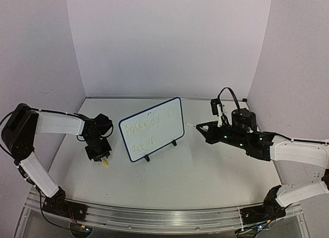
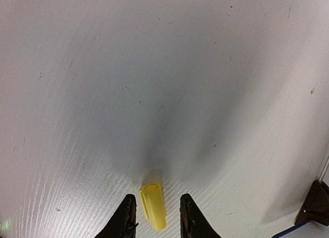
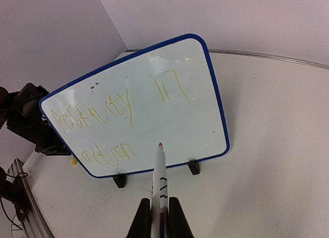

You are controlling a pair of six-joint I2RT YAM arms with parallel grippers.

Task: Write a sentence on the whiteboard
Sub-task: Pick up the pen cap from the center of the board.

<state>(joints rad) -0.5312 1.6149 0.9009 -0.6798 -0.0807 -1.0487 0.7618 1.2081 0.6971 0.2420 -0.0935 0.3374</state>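
Observation:
The whiteboard (image 1: pixel 165 126) (image 3: pixel 177 122) stands tilted on two black feet mid-table, blue-framed. The sentence (image 1: pixel 144 131) (image 3: pixel 97 117) is yellow scrawl in two lines, the lower one reading "action". My right gripper (image 1: pixel 204 129) (image 3: pixel 160 203) is shut on a white marker (image 3: pixel 160 171), uncapped, whose tip hovers just off the board's right edge. Left of the board, my left gripper (image 1: pixel 101 154) (image 2: pixel 157 201) points down at the table. Its jaws are open, one on each side of a small yellow marker cap (image 2: pixel 153 204) (image 1: pixel 105 163) that lies flat, with gaps on both sides.
White walls close in the table at the back and on both sides. A metal rail (image 1: pixel 154 217) runs along the near edge by the arm bases. One black board foot (image 2: pixel 314 203) shows at the right edge of the left wrist view.

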